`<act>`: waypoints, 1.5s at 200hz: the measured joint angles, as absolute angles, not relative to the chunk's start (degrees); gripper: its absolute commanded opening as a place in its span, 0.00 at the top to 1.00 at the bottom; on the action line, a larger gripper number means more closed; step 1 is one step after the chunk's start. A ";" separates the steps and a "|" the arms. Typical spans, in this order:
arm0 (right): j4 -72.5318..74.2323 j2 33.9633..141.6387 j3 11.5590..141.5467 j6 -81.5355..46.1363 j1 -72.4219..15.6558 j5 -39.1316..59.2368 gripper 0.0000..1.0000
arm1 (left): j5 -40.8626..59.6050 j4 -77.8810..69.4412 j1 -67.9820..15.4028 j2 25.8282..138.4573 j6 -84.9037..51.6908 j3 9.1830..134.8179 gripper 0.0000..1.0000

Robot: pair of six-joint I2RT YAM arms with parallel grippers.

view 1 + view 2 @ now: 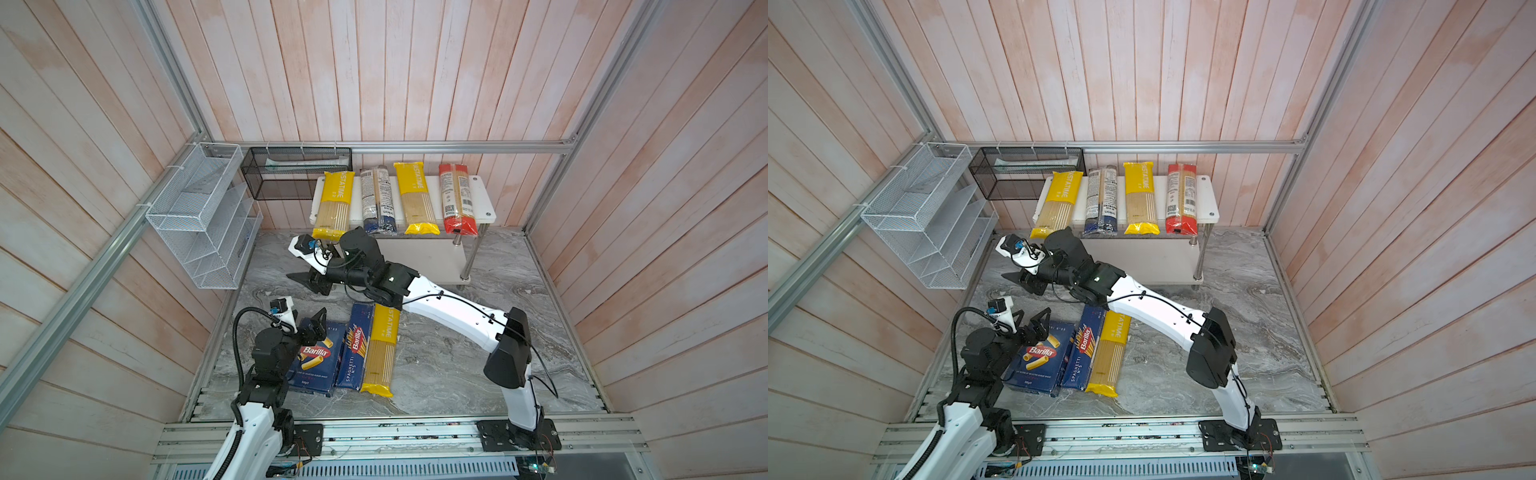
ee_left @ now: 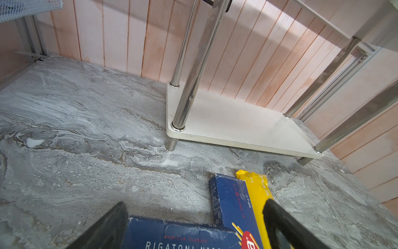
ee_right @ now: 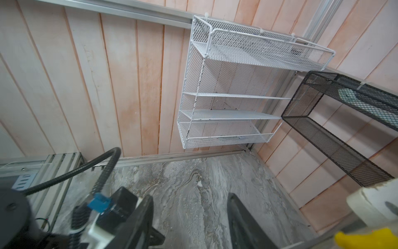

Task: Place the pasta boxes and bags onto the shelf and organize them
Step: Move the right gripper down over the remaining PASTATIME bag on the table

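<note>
Open left jaws, empty, hang over the far end of the wide box (image 1: 313,359); can't tell if they touch it. Part-open right jaws, empty, are high over the counter (image 1: 457,357) by the shelf (image 1: 484,199), at its left front corner. Wide box, narrow box (image 1: 353,347) and loose yellow bag (image 1: 380,351) lie side by side on the counter. The shelf's top board carries a row: outer yellow bag (image 1: 334,205), blue-ended bag (image 1: 377,199), middle yellow bag (image 1: 415,197), red-ended bag (image 1: 457,199).
</note>
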State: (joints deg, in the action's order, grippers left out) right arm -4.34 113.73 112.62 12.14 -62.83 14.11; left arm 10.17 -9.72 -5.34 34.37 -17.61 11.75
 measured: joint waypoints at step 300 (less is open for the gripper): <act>-5.28 66.48 33.98 -46.78 -65.95 -24.38 0.27 | 12.10 -18.02 -18.44 36.03 -14.57 8.27 0.00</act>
